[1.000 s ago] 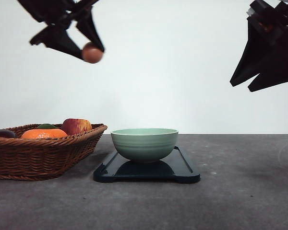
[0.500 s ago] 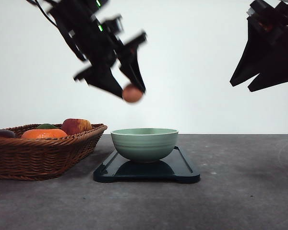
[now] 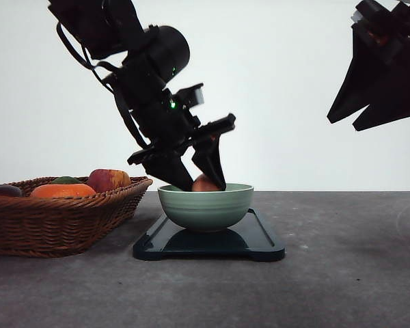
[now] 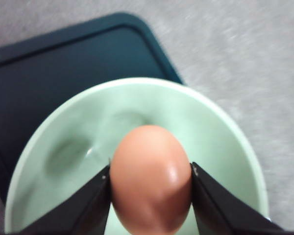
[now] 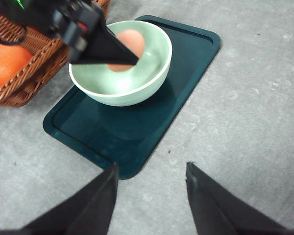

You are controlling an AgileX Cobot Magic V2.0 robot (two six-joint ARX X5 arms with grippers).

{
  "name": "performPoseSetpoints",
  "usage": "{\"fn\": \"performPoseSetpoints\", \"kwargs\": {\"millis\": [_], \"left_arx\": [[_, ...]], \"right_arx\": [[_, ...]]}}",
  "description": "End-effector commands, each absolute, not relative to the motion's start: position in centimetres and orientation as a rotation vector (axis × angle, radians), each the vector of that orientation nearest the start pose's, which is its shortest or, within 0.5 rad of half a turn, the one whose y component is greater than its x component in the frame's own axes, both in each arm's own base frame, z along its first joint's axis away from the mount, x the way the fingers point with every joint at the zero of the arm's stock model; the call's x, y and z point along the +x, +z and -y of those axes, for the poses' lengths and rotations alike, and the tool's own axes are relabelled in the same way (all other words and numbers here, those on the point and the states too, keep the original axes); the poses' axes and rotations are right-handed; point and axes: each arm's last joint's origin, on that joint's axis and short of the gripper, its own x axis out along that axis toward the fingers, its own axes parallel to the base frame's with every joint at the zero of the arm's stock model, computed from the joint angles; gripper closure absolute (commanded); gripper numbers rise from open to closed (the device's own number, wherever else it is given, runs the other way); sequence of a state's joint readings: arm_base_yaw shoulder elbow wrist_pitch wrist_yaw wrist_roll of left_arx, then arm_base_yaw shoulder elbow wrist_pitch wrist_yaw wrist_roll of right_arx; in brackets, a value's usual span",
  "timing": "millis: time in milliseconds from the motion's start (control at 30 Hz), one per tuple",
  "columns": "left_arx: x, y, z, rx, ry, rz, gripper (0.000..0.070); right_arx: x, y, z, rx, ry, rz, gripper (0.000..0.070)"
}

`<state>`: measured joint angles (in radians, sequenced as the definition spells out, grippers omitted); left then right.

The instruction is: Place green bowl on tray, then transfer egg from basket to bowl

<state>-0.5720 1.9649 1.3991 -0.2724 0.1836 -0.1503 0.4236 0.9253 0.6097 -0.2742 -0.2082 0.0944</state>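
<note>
- The grey table (image 3: 342,273) fills the lower half of my front view, and everything stands on it.
- My left arm (image 3: 143,75) reaches down from the upper left, angled toward the middle of the table.
- The basket (image 3: 55,219) sits at the left edge of the front view, on the table just beside the tray. I can see an orange (image 3: 61,190), a reddish apple (image 3: 109,180) and something dark at its far left that I cannot identify.
- The tray (image 3: 260,239) lies flat at the centre of the table, its long side running away from me in the front view. The right wrist view shows its glossy surface bare around the bowl.
- The green bowl (image 3: 205,205) stands upright on the tray, nearer the tray's basket-side end as I see it from the right wrist camera.
- The right gripper (image 5: 152,196) hangs high at the upper right of my front view, well apart from the tray. Its jaws are spread, with only table between them.
- The left gripper (image 4: 151,196) has its tips lowered to the bowl's rim, and its jaws are closed on the egg.
- The egg (image 4: 151,186) is brown, pinched on both sides by the left fingers (image 4: 93,205). It sits inside the bowl's opening, its top showing just above the rim in the front view. I cannot tell whether it touches the bowl's floor.
</note>
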Motion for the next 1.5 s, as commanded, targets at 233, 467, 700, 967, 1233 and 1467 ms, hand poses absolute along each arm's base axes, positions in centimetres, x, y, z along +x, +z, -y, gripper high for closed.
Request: {"fn": "performPoseSetpoints", "kwargs": {"millis": [233, 467, 700, 967, 1233, 1467], "left_arx": [[36.0, 17.5, 24.2, 0.05, -0.644, -0.928, 0.0511], [35.9, 17.5, 24.4, 0.049, -0.648, -0.924, 0.047], [35.7, 17.7, 24.3, 0.038, -0.645, -0.934, 0.0381], [35.8, 20.0, 24.4, -0.011, -0.641, -0.883, 0.0378], [35.3, 22.8, 24.1, -0.017, -0.64, -0.88, 0.0371], [31.9, 28.3, 21.6, 0.001, -0.63, -0.902, 0.0263]], "right_arx": [[17.4, 24.2, -8.6, 0.032, 0.588, -0.626, 0.0428], [17.4, 24.2, -8.6, 0.032, 0.587, -0.626, 0.0428], [17.3, 24.1, -8.6, 0.03, 0.586, -0.641, 0.0428], [17.3, 24.0, -8.6, 0.029, 0.584, -0.652, 0.0428], [17.2, 24.0, -8.5, 0.029, 0.584, -0.656, 0.0428], [17.2, 24.0, -8.5, 0.028, 0.584, -0.655, 0.0428]]}}
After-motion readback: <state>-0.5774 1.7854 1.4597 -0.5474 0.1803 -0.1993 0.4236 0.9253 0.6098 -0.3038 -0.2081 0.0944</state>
